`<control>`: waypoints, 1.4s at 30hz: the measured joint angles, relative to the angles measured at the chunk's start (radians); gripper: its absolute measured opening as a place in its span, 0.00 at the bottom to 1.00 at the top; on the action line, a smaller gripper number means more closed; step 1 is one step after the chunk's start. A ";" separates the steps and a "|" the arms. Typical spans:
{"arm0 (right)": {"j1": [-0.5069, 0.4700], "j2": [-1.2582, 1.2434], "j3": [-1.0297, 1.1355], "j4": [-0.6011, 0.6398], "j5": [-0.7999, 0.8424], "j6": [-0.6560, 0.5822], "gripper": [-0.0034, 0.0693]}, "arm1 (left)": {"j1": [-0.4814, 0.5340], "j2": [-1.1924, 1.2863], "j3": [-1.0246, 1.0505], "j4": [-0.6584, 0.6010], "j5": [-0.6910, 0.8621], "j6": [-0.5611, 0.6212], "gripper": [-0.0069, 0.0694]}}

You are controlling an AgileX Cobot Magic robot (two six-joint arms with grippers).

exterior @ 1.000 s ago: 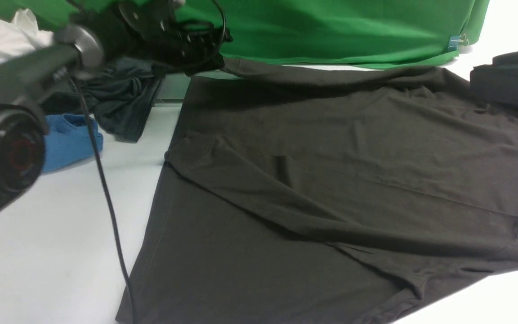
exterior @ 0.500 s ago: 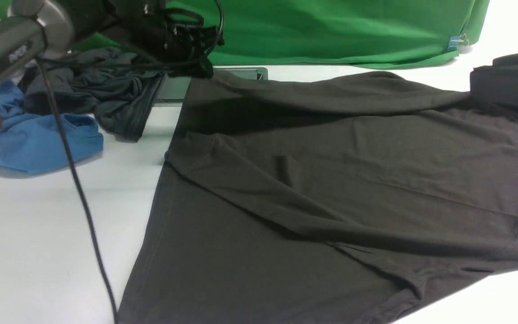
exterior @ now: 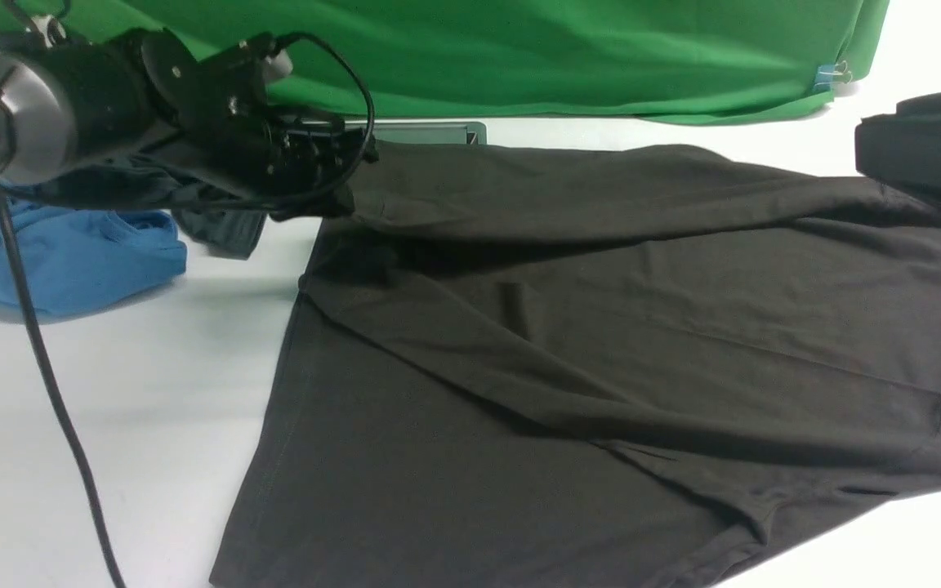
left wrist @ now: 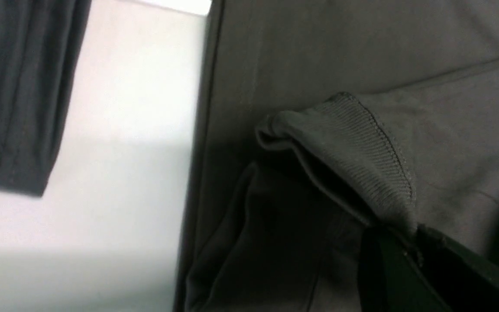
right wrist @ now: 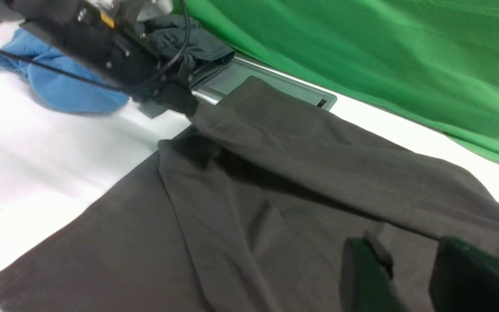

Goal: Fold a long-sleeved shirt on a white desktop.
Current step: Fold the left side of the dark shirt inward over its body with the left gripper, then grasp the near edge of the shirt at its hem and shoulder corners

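Bringing the second sleeve onto the body of the shirt

Standing by the table, I see the dark shirt spread flat across the middle and right of the front view. Its collar is at the right edge and its hem is toward the left. One sleeve lies slantwise over the chest, running from centre left down toward lower right. The other sleeve runs along the top edge of the shirt. The left gripper, in the upper left of the front view, is pinched tight on this sleeve's ribbed cuff. Its wrist view shows the cuff bunched right at the fingertips and raised a little off the cloth beneath. The right gripper hangs high over the shoulder end at the right edge, jaws apart, with nothing between them that I can make out.

To my eye the step in hand is folding this second sleeve onto the body. Doing it well means carrying the cuff low and level, so the sleeve drapes as a straight band and doesn't twist. It should come down inside the shirt's outline. The grip looks to be only on the cuff's edge, so a sharp tug could pull it free. The right gripper would help most by pressing near the shoulder so the body doesn't drag along. The grey garment and the blue shirt at the left need watching, since they lie just beside the hem corner and the left gripper hangs close to them.
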 joint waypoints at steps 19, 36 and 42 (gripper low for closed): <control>0.000 0.000 0.000 0.000 -0.039 0.009 0.39 | -0.002 0.000 0.002 0.000 0.007 0.000 0.26; 0.000 0.000 0.000 0.000 -0.056 0.018 0.39 | -0.002 0.000 0.002 0.000 0.097 0.005 0.59; 0.000 0.000 0.000 0.000 -0.056 0.020 0.39 | -0.002 0.000 0.002 0.001 0.126 0.008 0.63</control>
